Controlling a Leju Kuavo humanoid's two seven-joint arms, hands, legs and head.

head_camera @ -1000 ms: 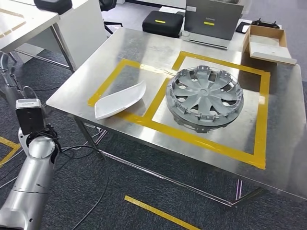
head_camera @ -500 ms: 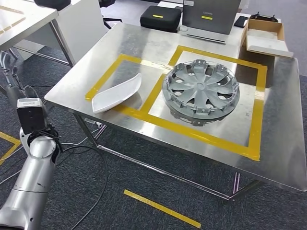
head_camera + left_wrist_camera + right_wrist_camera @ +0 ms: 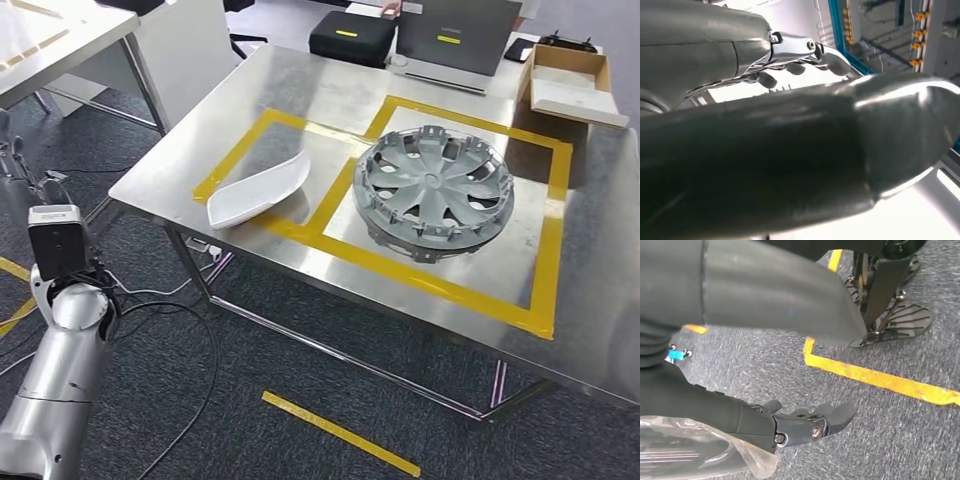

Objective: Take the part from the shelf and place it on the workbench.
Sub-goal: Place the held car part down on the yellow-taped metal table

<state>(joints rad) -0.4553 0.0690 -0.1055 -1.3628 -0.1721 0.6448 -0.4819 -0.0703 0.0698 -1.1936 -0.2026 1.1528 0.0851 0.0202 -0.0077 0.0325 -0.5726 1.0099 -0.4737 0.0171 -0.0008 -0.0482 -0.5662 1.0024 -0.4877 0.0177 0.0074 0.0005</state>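
On the workbench the white part lies well apart from the left hand, fingers extended, holding nothing.

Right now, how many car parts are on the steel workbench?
2. The white curved part lies in the left taped box, overlapping the tape. The grey wheel cover sits in the right taped box. Neither touches the other.
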